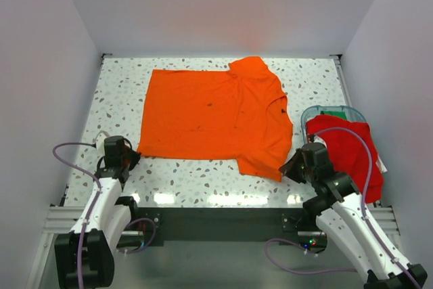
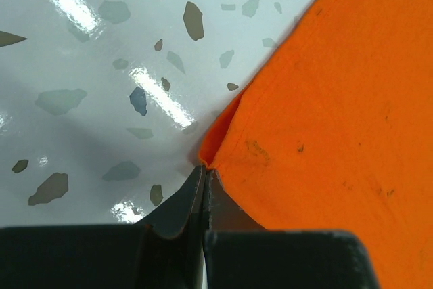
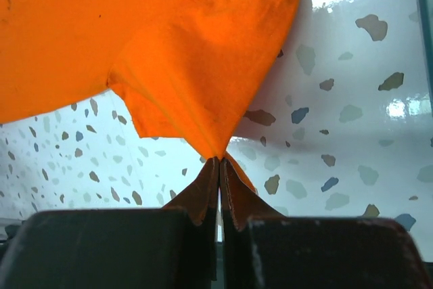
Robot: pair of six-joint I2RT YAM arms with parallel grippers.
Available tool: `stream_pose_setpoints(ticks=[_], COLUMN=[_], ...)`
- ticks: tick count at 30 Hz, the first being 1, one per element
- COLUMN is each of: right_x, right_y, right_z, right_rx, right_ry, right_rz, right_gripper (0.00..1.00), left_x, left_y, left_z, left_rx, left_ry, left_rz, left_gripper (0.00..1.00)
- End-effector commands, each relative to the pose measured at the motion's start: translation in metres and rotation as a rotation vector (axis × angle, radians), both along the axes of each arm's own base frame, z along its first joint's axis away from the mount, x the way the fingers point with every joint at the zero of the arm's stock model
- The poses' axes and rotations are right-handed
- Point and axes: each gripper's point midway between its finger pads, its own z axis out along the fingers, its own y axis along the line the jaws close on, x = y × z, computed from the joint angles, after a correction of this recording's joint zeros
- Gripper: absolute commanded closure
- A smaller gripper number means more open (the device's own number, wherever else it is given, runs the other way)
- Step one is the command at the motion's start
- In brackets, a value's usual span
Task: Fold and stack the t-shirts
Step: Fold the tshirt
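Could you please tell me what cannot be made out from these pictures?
- Top view: the red t-shirt covers most of the bin, so its contents are hidden.
- Wrist views: the shut left hand and right hand hide how much orange t-shirt they pinch.
- Top view: the orange t-shirt's dark specks are too small to identify.

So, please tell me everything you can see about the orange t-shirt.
The orange t-shirt is soft, bright cloth with a few faint dark specks. It lies spread nearly flat on the speckled table, turned sideways: hem to the left, collar to the right, one sleeve far, one near. The left gripper is shut on its near hem corner; the right gripper is shut on the tip of the near sleeve.
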Motion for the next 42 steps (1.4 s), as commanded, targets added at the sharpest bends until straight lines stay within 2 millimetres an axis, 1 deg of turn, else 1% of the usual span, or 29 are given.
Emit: stream_pose_setpoints(ticks=[1, 2, 3, 4, 5, 6, 7, 8, 9, 10, 12, 13, 14, 15, 16, 17, 18, 19, 20, 23, 24, 25, 26, 27, 28, 29, 34, 39, 42], right_x=[-0.002, 0.006, 0.01, 0.022, 0.03, 0.037, 0.052, 0.061, 0.07, 0.086, 0.103, 0.117, 0.126, 0.133, 0.146, 0.152, 0.159, 0.169, 0.175, 0.191, 0.196, 0.201, 0.205, 0.209, 0.213, 0.217, 0.234, 0.243, 0.248], right_y=[0.002, 0.003, 0.003, 0.005, 0.001, 0.001, 0.005, 0.003, 0.003, 0.007, 0.01, 0.016, 0.019, 0.022, 0.027, 0.03, 0.031, 0.034, 0.035, 0.038, 0.035, 0.035, 0.036, 0.033, 0.033, 0.032, 0.029, 0.019, 0.015], right_z=[0.015, 0.022, 0.019, 0.031, 0.032, 0.035, 0.039, 0.041, 0.041, 0.045, 0.046, 0.059, 0.048, 0.049, 0.058, 0.05, 0.05, 0.057, 0.051, 0.054, 0.051, 0.053, 0.053, 0.05, 0.054, 0.055, 0.055, 0.054, 0.06], right_rx=[-0.005, -0.019, -0.043, -0.05, -0.092, -0.112, -0.13, -0.164, -0.19, -0.205, -0.232, -0.223, -0.242, -0.243, -0.238, -0.249, -0.25, -0.242, -0.246, -0.23, -0.229, -0.222, -0.204, -0.203, -0.2, -0.188, -0.167, -0.124, -0.119], right_ry=[0.007, -0.021, 0.001, -0.027, -0.038, -0.041, -0.034, -0.04, -0.031, -0.027, -0.022, -0.057, -0.02, -0.018, -0.037, -0.014, -0.012, -0.028, -0.01, -0.016, -0.005, -0.012, -0.01, -0.004, -0.01, -0.013, -0.011, -0.007, -0.027], right_rz=[0.03, 0.04, 0.047, 0.053, 0.049, 0.05, 0.056, 0.053, 0.053, 0.052, 0.059, 0.059, 0.067, 0.069, 0.067, 0.074, 0.069, 0.067, 0.065, 0.06, 0.05, 0.045, 0.049, 0.042, 0.038, 0.036, 0.028, 0.006, -0.006], right_gripper=[1.0, 1.0, 1.0, 1.0, 1.0, 1.0, 1.0, 1.0, 1.0, 1.0, 1.0, 1.0, 1.0, 1.0, 1.0, 1.0, 1.0, 1.0, 1.0, 1.0, 1.0, 1.0, 1.0, 1.0, 1.0, 1.0, 1.0, 1.0, 1.0], left_x=[0.013, 0.017, 0.024, 0.027, 0.032, 0.041, 0.044, 0.05, 0.058, 0.062, 0.078, 0.081, 0.087, 0.097, 0.101, 0.106, 0.117, 0.12, 0.131, 0.143, 0.155, 0.159, 0.162, 0.171, 0.174, 0.182, 0.193, 0.199, 0.201], left_y=[0.004, 0.003, 0.001, -0.001, 0.0, -0.001, -0.002, -0.002, -0.002, -0.002, -0.001, -0.001, -0.001, 0.0, -0.001, 0.0, 0.001, 0.001, 0.002, 0.002, 0.001, 0.0, -0.001, -0.003, -0.006, -0.006, -0.01, -0.008, -0.009], left_z=[0.023, 0.025, 0.034, 0.03, 0.034, 0.041, 0.036, 0.038, 0.046, 0.04, 0.051, 0.044, 0.046, 0.054, 0.047, 0.048, 0.056, 0.049, 0.058, 0.052, 0.062, 0.056, 0.055, 0.062, 0.056, 0.06, 0.046, 0.044, 0.043], left_rx=[0.014, 0.009, 0.001, -0.003, -0.005, -0.01, -0.014, -0.014, -0.012, -0.017, -0.015, -0.017, -0.016, -0.012, -0.016, -0.014, -0.014, -0.016, -0.014, -0.019, -0.019, -0.02, -0.022, -0.024, -0.026, -0.024, -0.036, -0.028, -0.03], left_ry=[-0.053, -0.059, -0.079, -0.06, -0.067, -0.082, -0.053, -0.055, -0.07, -0.043, -0.066, -0.04, -0.043, -0.059, -0.032, -0.03, -0.047, -0.02, -0.04, -0.009, -0.032, -0.013, -0.008, -0.023, -0.005, -0.014, 0.022, 0.027, 0.03], left_rz=[0.011, 0.006, -0.006, -0.016, -0.018, -0.025, -0.033, -0.037, -0.042, -0.044, -0.048, -0.048, -0.05, -0.052, -0.056, -0.054, -0.056, -0.055, -0.057, -0.058, -0.062, -0.062, -0.062, -0.066, -0.069, -0.066, -0.065, -0.06, -0.063], left_gripper=[1.0, 1.0, 1.0, 1.0, 1.0, 1.0, 1.0, 1.0, 1.0, 1.0, 1.0, 1.0, 1.0, 1.0, 1.0, 1.0, 1.0, 1.0, 1.0, 1.0, 1.0, 1.0, 1.0, 1.0, 1.0, 1.0, 1.0, 1.0, 1.0])
